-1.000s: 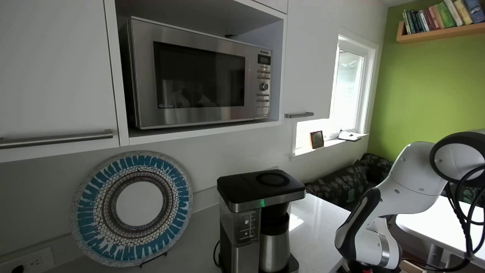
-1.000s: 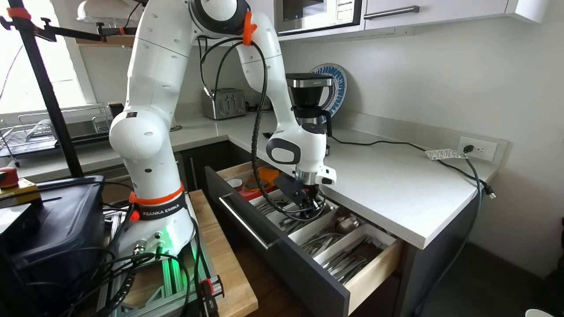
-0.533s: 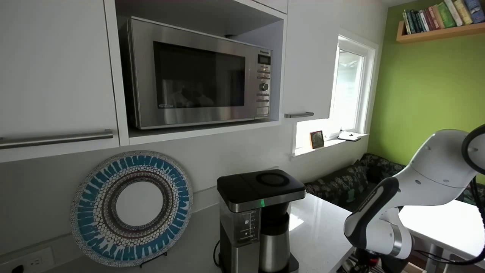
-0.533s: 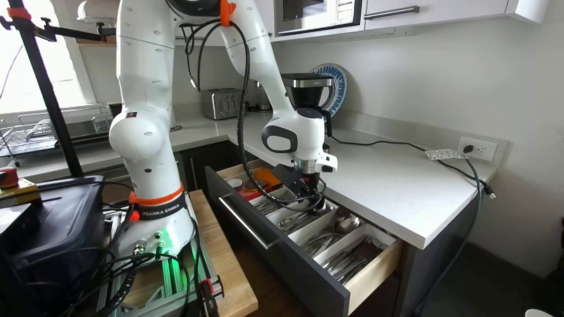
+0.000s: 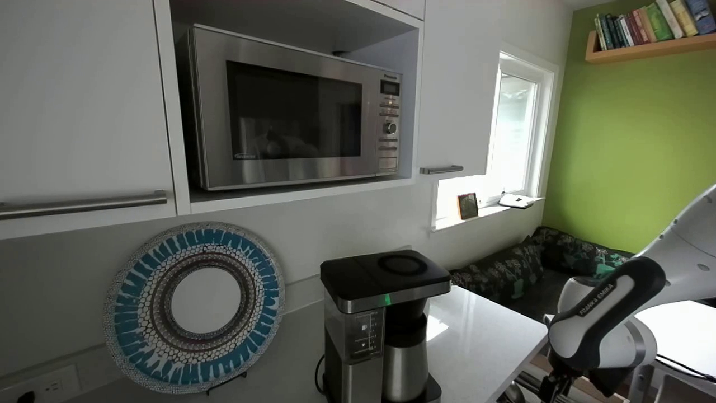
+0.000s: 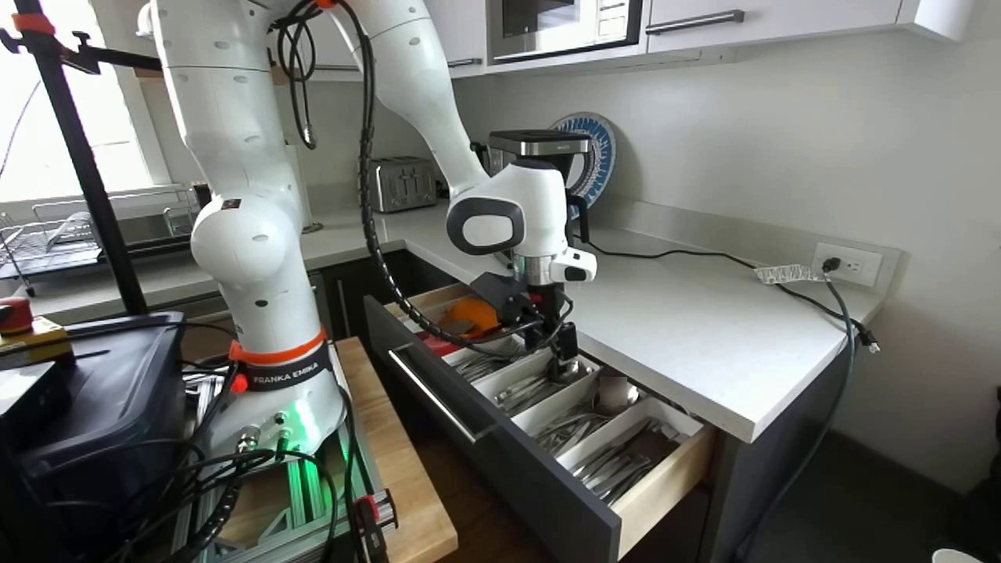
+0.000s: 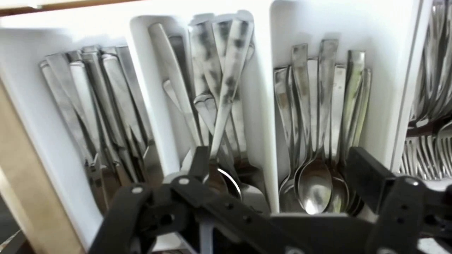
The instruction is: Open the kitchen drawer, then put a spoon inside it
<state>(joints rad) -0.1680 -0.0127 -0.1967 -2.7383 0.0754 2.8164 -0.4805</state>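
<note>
The kitchen drawer point(image 6: 539, 481) stands pulled out, with cutlery sorted in its white compartments. In the wrist view several silvery spoons lie together in one compartment; the topmost spoon point(image 7: 314, 187) has its bowl towards my hand. Which of them is the task's spoon I cannot tell. My gripper point(image 7: 282, 158) is open, its jaws wide apart with nothing clasped. One finger point(image 7: 367, 173) is over the right part of the spoon compartment, the opposite finger point(image 7: 200, 160) over the neighbouring one. In an exterior view the gripper point(image 6: 563, 367) hangs at the drawer's middle, close above the cutlery.
A white divider point(image 7: 267, 123) runs below the jaws. Forks point(image 7: 425, 153) lie in the rightmost compartment. The countertop point(image 6: 672, 313) overhangs the drawer's back side. On it stands a coffee maker point(image 5: 355, 336), near the arm. Orange items point(image 6: 469, 317) fill the drawer's far end.
My hand has risen from low in the drawer, and the jaws have opened. In an exterior view the arm has shifted to the right. The drawer has stayed where it was.
</note>
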